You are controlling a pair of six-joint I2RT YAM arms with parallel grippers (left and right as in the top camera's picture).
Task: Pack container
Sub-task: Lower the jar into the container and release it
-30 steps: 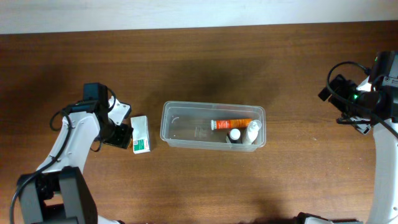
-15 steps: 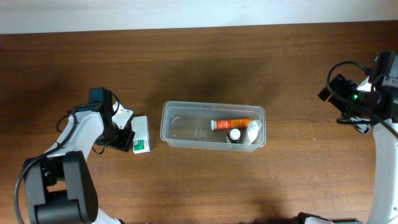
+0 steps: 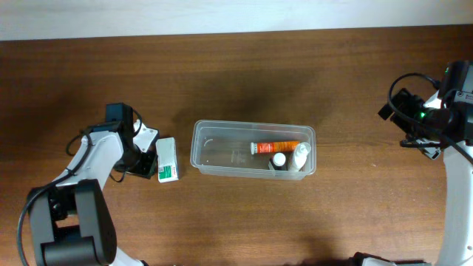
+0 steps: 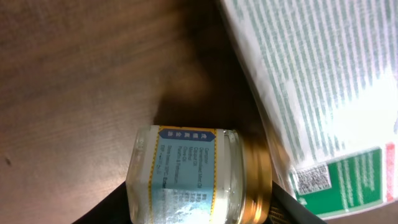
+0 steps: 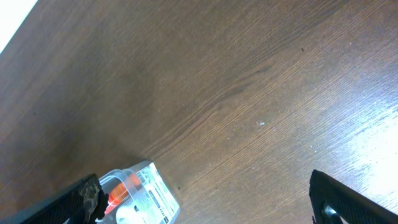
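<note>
The container (image 3: 222, 154), a long clear plastic tub, stands mid-table and holds an orange tube (image 3: 275, 146) and two small white bottles (image 3: 299, 157). One corner of it shows in the right wrist view (image 5: 140, 193). My left gripper (image 3: 142, 157) is low on the table to the left of the tub, right beside a white-and-green carton box (image 3: 167, 159). In the left wrist view its fingers (image 4: 193, 214) are closed on a small glass jar (image 4: 186, 174) with a gold lid, lying on its side next to the carton (image 4: 323, 81). My right gripper (image 3: 414, 129) is open and empty at the far right (image 5: 205, 205).
The brown wooden table (image 3: 244, 74) runs to a pale wall strip along the back edge. The carton lies between my left gripper and the tub's left end.
My left arm has pulled in and lowered beside the carton over the last second, with only a slight shift in the last half second. The right arm, tub and carton have not moved.
</note>
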